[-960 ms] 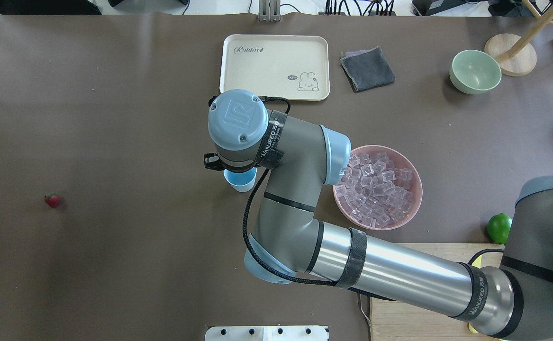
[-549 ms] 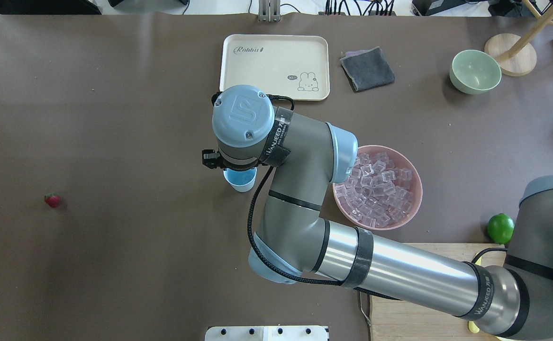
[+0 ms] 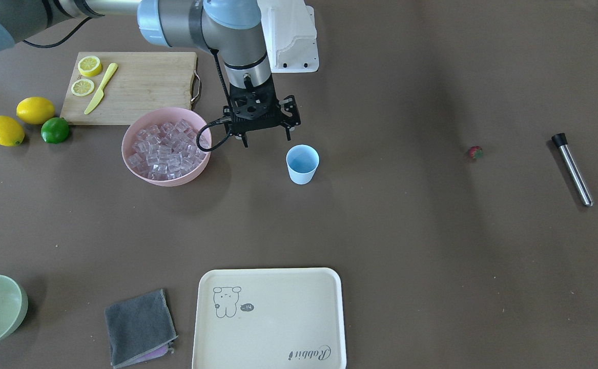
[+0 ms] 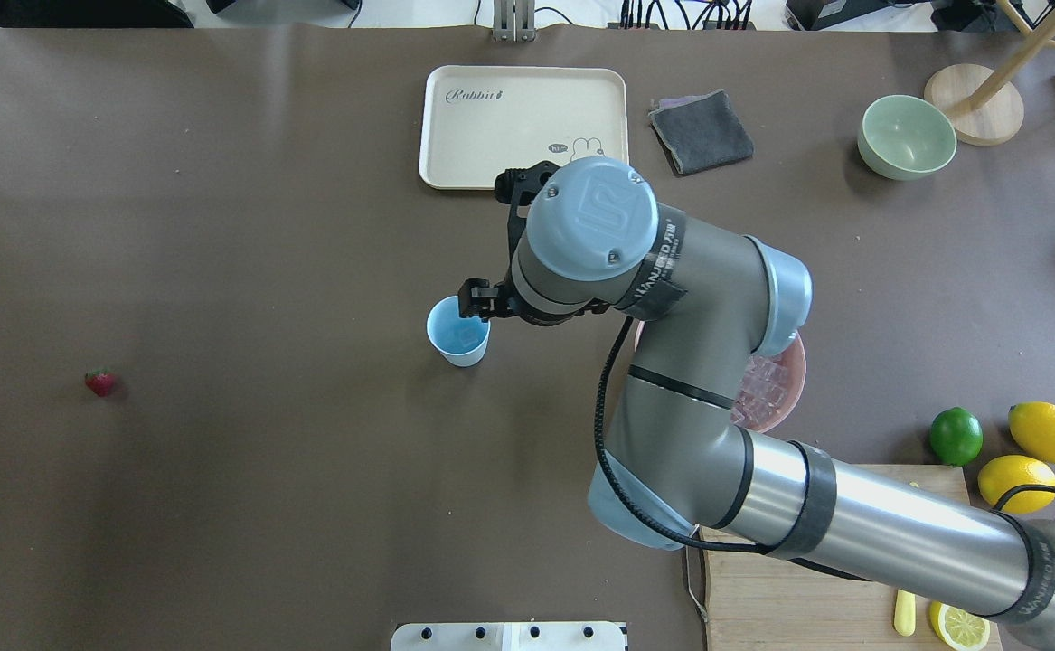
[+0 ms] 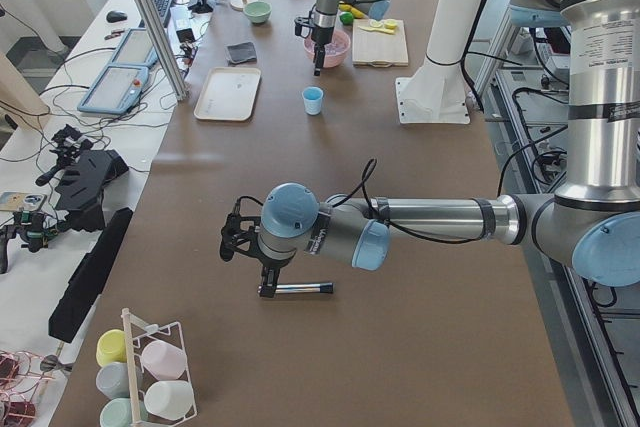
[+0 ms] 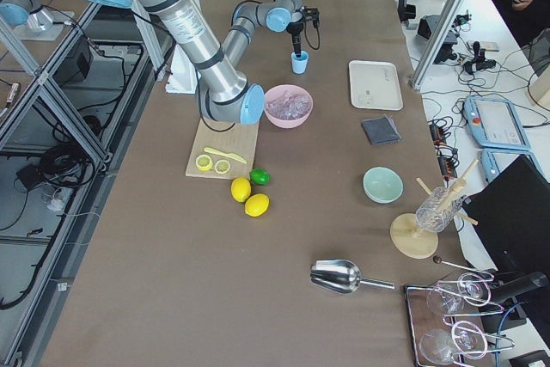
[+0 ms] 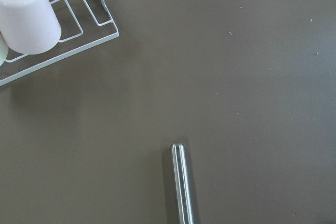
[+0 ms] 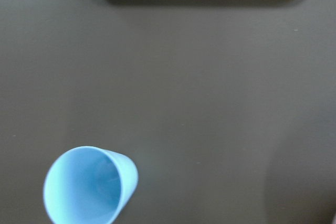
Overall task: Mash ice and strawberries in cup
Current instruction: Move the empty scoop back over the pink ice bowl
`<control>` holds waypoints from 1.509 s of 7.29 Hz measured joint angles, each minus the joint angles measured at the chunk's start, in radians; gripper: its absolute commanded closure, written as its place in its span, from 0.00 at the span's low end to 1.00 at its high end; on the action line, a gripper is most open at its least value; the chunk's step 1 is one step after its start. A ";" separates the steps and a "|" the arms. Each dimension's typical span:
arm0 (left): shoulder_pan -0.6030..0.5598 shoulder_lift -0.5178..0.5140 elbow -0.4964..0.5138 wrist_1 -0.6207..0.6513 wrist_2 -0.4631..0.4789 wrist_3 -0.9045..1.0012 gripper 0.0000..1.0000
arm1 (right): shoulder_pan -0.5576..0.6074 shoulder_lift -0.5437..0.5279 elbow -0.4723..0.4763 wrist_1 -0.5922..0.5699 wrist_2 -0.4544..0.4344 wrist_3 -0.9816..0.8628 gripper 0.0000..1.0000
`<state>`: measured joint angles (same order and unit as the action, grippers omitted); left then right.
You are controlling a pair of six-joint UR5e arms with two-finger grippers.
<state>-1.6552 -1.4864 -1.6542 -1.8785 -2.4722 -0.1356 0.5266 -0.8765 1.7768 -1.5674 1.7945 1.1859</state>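
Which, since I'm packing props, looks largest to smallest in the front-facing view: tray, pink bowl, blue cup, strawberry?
1. tray
2. pink bowl
3. blue cup
4. strawberry
The tray lies nearest the camera, yet the gap is plain.

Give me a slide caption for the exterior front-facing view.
Right gripper, open, hovers by the blue cup, beside the pink bowl of ice; strawberry lies apart.

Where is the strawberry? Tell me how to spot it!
Find the light blue cup near the middle of the brown table. From the overhead camera, look far to its left, toward the robot's left side: the strawberry lies there by itself. It's the only small red thing, with a green leafy top, unlike the round green lime on the opposite side.
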 measured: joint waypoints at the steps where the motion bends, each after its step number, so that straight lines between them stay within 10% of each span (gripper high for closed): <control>1: 0.000 0.000 0.000 0.000 0.000 0.000 0.01 | 0.026 -0.085 0.060 -0.001 0.005 -0.007 0.00; 11: 0.000 -0.004 -0.014 -0.004 0.000 0.001 0.01 | -0.008 -0.309 0.207 -0.132 -0.036 -0.050 0.08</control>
<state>-1.6552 -1.4908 -1.6678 -1.8822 -2.4717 -0.1350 0.5185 -1.1856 1.9840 -1.6995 1.7581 1.1362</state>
